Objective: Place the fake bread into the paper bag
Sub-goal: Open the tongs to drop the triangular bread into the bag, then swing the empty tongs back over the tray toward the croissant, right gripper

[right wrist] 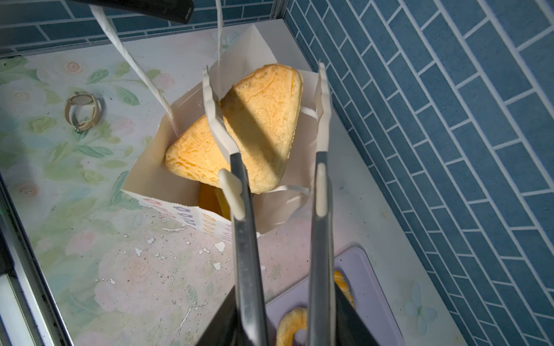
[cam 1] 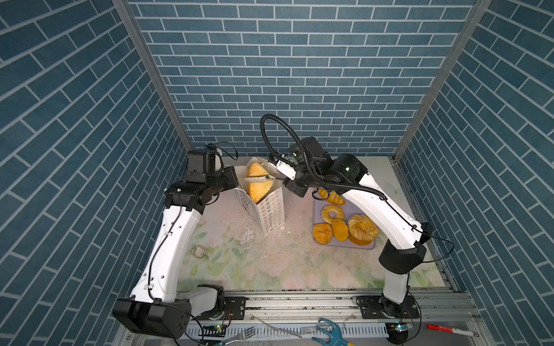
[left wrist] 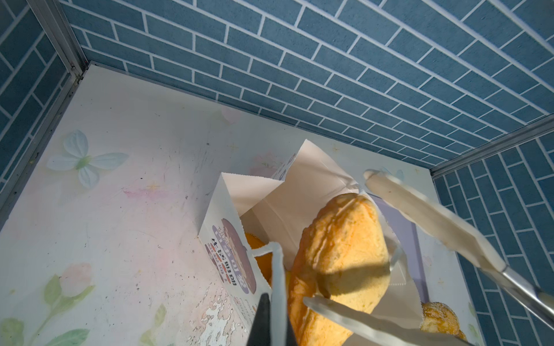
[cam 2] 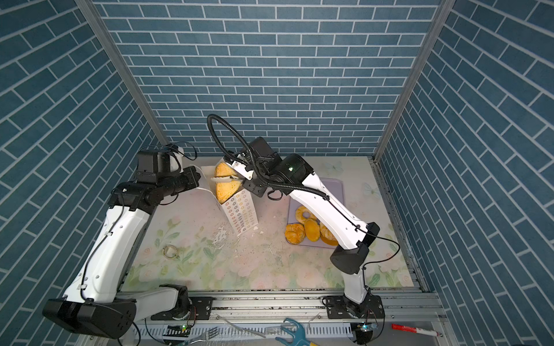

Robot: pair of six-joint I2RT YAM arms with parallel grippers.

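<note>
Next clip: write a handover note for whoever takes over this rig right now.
Left gripper: shut on the paper bag's cord handle.
Right gripper: holds tongs, tips spread around the triangle bread.
Done: triangle sits in the bag mouth on other bread, sticking out.
Left to do: withdraw the tongs, then bag the pieces on the lavender tray, doughnut and sugar twist included.

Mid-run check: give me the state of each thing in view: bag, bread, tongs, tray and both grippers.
paper bag: upright, mouth open.
left gripper: shut on the bag handle, holding it up.
right gripper: partly open, holding the tongs.
tongs: open, tips either side of the triangle bread.
triangle bread: not squeezed, sticking out of the bag mouth.
tray: flat, several pastries on it.
</note>
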